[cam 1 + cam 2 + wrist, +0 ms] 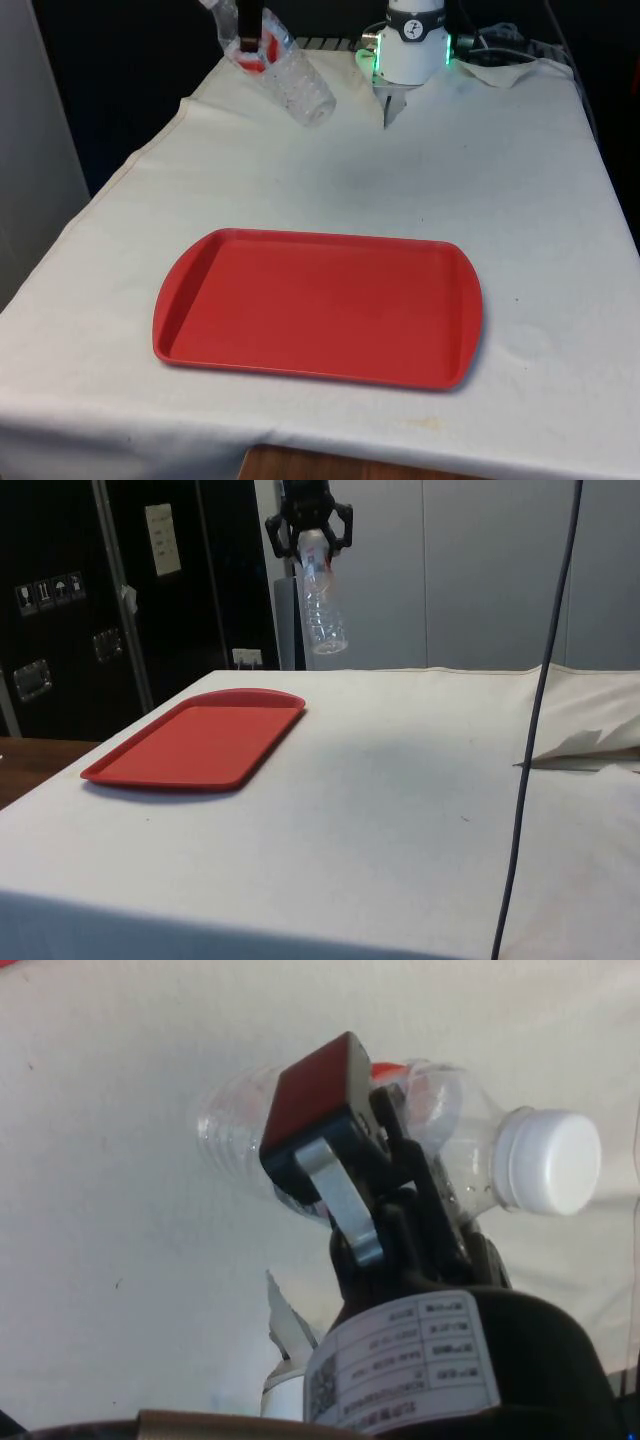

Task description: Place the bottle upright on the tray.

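The gripper (pixel 311 532) is clamped on the clear plastic bottle (pixel 322 605) near its neck, high above the table. The bottle hangs base-down, slightly tilted, well apart from the red tray (pixel 200 742).

In the front view the picture's top edge cut off the gripper (pixel 250 30) and the upper end of the bottle (pixel 295 80) at upper left, so its cap was out of frame. In the wrist view 1 finger (pixel 320 1110) hid the bottle's middle. In the side view a dark cable (pixel 535 730) crossed the table (pixel 400 800) at right, both ends cut off.
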### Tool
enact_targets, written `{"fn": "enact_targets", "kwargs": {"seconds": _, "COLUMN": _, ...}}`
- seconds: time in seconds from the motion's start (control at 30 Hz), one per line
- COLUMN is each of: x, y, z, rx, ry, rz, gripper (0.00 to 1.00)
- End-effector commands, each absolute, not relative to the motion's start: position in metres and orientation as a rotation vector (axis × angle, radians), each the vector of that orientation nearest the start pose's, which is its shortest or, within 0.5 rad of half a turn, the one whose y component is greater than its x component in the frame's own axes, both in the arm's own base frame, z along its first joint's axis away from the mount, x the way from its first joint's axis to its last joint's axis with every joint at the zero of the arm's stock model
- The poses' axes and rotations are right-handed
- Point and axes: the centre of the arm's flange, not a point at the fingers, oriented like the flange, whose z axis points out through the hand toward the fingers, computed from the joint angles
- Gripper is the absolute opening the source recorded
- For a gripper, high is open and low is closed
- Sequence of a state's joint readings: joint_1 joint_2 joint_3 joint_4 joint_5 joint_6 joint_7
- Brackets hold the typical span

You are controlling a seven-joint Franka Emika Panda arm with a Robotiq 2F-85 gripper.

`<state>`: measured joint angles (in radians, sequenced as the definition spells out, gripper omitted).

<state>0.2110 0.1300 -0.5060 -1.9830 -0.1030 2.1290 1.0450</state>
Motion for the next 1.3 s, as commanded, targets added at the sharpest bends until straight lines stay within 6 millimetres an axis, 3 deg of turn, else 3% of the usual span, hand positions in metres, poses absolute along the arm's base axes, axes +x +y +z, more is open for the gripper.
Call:
{"fn": "enact_targets", "kwargs": {"seconds": 0.0, "x": 0.558, "y": -0.167, "z": 0.413, "rx": -2.616, "ry": 1.931, "rz": -0.155, "gripper": 0.33}}
{"fn": "enact_targets", "kwargs": {"seconds": 1.27, "x": 0.571, "y": -0.166, "z": 0.418, "rx": -2.758, "ry": 1.605, "rz": -0.377, "gripper": 0.33}}
